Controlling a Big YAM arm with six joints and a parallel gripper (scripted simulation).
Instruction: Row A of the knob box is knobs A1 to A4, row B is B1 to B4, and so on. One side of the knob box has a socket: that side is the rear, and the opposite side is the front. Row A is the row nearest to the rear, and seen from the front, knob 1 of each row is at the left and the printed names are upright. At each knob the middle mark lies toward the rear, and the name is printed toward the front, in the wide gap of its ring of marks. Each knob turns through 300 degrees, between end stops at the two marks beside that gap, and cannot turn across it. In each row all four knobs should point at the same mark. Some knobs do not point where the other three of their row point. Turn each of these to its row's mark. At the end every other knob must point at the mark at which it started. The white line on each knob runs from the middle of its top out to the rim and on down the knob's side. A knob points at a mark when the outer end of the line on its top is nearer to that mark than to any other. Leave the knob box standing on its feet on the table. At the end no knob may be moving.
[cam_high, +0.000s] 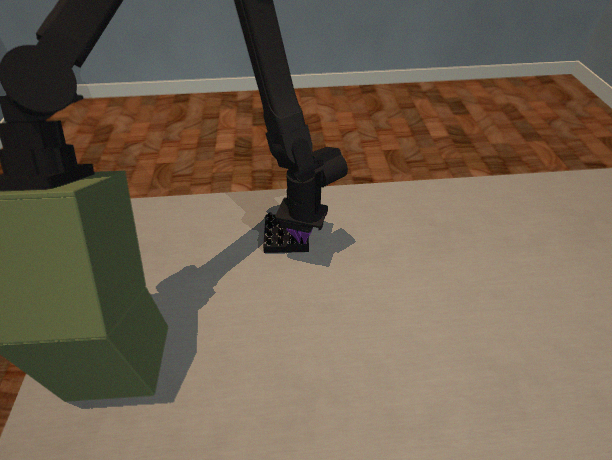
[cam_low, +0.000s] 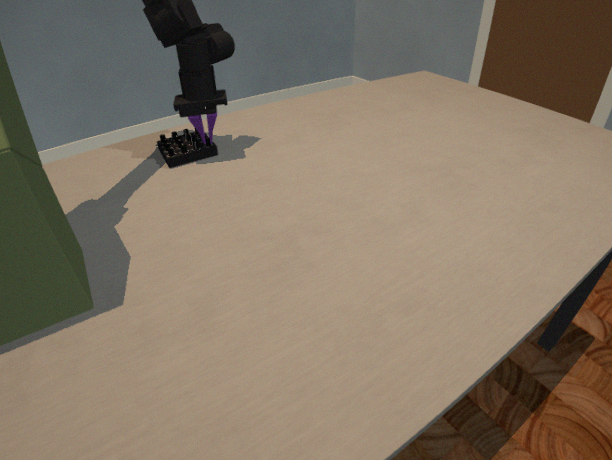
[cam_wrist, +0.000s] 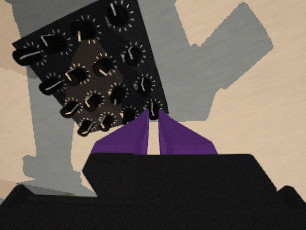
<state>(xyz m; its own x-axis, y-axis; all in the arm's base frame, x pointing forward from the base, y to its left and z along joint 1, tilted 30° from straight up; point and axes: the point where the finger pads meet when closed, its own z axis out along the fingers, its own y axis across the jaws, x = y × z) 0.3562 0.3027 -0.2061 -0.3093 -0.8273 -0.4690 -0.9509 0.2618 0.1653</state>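
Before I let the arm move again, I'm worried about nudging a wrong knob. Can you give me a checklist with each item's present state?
1. Knob box sitting level on the table: ok.
2. End effector closed around one corner knob: ok.
3. Fingertips free of the neighbouring knobs: cannot tell.
4. Printed names readable, to confirm which knob: not ok.
5. Socket side identified: cannot tell.
6. Corner knob at its row's mark: cannot tell.

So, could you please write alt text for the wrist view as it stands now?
Two purple gripper fingers close around a corner knob of a black knob box, whose other knobs, with white lines, fan out beyond over a beige table.
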